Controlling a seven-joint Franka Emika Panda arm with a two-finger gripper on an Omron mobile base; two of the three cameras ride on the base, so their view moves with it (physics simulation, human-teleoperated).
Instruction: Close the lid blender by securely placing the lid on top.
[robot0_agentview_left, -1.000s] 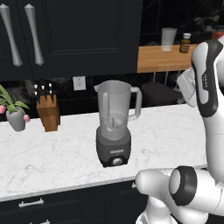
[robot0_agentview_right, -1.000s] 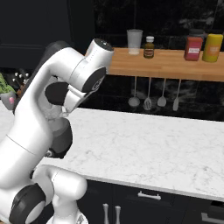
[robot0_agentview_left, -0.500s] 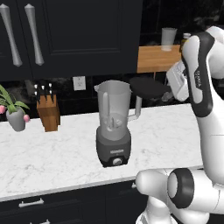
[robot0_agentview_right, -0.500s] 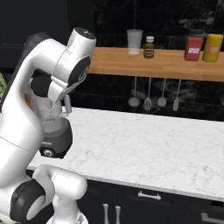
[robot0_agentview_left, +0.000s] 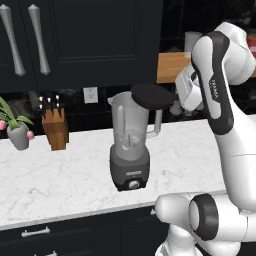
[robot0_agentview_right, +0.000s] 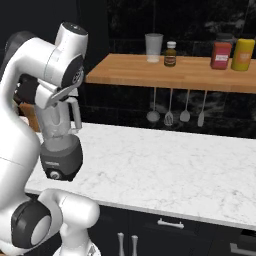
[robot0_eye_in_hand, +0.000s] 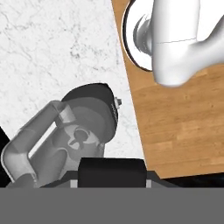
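The light, rigid lid (robot0_agentview_left: 152, 94) is held edge-on by the closed tool (robot0_agentview_left: 174, 103), just above the blender (robot0_agentview_left: 131, 145) mouth, on the surface (robot0_agentview_left: 60, 175).

Lid held over the blender's open jar, at its 3 o'clock edge

The blender (robot0_agentview_left: 129, 150) stands upright on the white marble counter (robot0_agentview_left: 60, 180), handle toward 3 o'clock. The black lid (robot0_agentview_left: 152, 95) sits just above the jar's rim, overhanging toward 3 o'clock, carried by the gripper (robot0_agentview_left: 174, 102), clamped on its far edge. At the counter's 9 o'clock end stand a wooden knife block (robot0_agentview_left: 55, 127) and a potted plant (robot0_agentview_left: 17, 131).
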